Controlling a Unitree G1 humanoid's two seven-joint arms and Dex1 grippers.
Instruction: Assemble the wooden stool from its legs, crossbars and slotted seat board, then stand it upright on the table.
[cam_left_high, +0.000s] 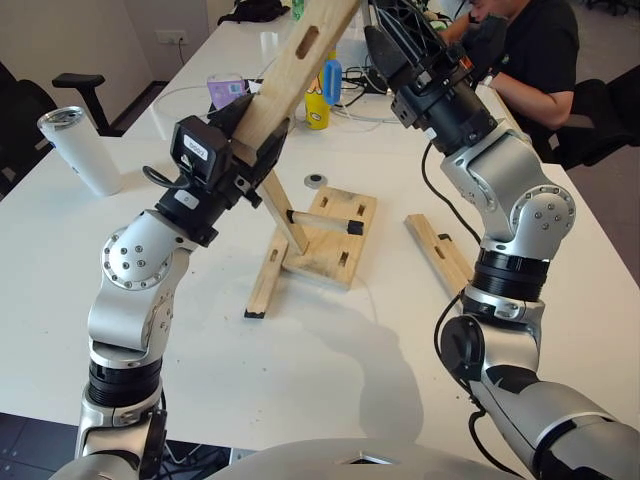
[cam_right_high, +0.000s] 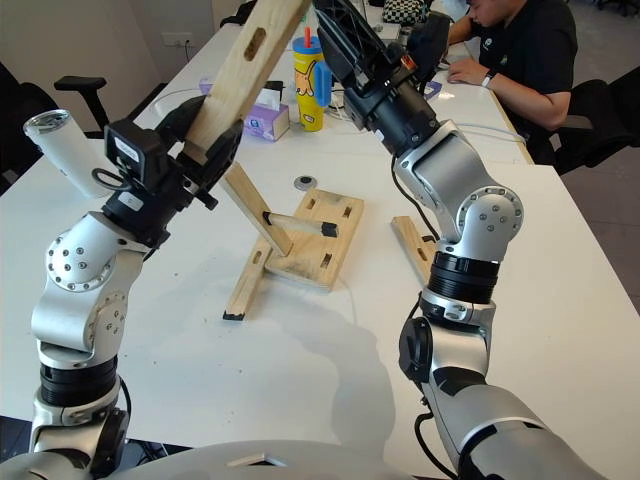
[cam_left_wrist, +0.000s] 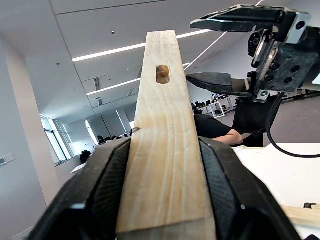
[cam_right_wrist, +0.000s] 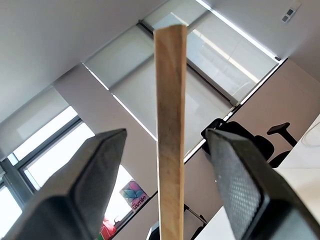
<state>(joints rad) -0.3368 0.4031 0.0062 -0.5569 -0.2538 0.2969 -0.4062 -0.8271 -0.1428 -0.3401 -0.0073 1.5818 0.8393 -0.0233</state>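
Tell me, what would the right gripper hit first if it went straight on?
Probably the wooden leg held by the left gripper; it sits between the open fingers of the right gripper, depth unclear.

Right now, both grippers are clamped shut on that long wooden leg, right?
Only the left gripper is shut on the wooden leg. The right gripper is open, its fingers apart from the leg, as the right wrist view shows.
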